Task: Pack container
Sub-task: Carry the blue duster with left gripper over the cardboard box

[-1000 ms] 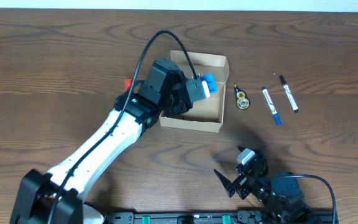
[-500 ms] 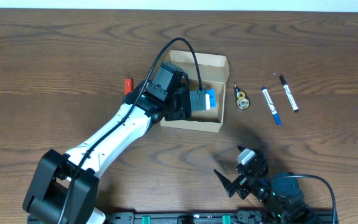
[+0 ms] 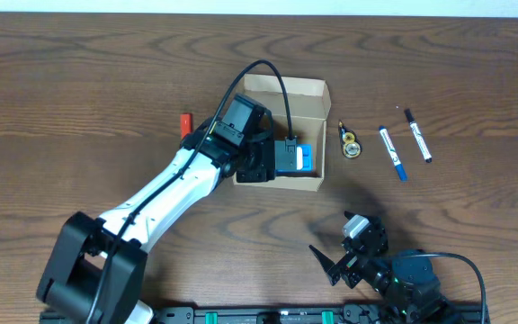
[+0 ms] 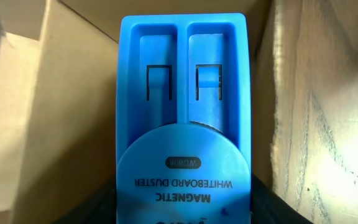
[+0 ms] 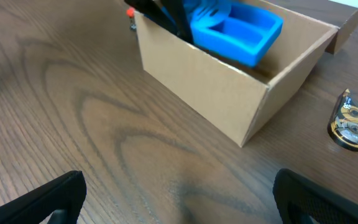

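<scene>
A dark wood worktop [image 3: 79, 72] carries everything, and the box [image 3: 317, 87] stands open near its middle. Inside the box, toward its right wall, the left pincer [image 3: 281, 159] pinches a blue duster [image 3: 302, 159] by one end. Seen from the right wrist, the duster looks tilted, with its free end about level with the rim. The right pincer [image 3: 342, 245] hangs spread and empty, well in front of the box. Right of the box lie a tape roller [image 3: 351, 144], a blue marker [image 3: 392, 153] and a black marker [image 3: 417, 135]; a red bit [image 3: 186, 121] sits left of it.

The risk, as I judge it: a release at this tilt could leave the duster propped on the right wall rather than flat, eating room the markers need. Pressing lower could catch that wall and shove or buckle the box — nothing holds it down. The arm's cable [image 3: 283, 94] loops over the box's back wall and might snag there on withdrawal.
</scene>
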You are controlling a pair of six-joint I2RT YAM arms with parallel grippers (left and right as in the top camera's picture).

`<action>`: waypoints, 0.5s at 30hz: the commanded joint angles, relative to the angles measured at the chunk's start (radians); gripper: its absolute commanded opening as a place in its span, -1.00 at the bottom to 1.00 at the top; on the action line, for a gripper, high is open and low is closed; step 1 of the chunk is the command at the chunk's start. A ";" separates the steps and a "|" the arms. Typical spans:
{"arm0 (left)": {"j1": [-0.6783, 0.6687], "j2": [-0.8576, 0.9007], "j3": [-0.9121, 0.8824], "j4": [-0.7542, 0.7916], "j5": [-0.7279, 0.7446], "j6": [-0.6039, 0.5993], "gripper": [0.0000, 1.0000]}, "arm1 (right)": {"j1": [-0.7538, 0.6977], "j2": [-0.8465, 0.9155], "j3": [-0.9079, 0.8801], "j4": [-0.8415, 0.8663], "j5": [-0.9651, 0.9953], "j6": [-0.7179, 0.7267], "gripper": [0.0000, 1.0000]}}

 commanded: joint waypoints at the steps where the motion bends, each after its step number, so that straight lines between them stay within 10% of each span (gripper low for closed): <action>1: -0.002 0.033 0.023 -0.003 -0.010 0.052 -0.27 | 0.010 -0.006 -0.003 -0.001 0.002 0.013 0.99; 15: -0.002 0.038 0.024 -0.003 -0.092 0.069 -0.17 | 0.010 -0.005 -0.003 -0.001 0.002 0.013 0.99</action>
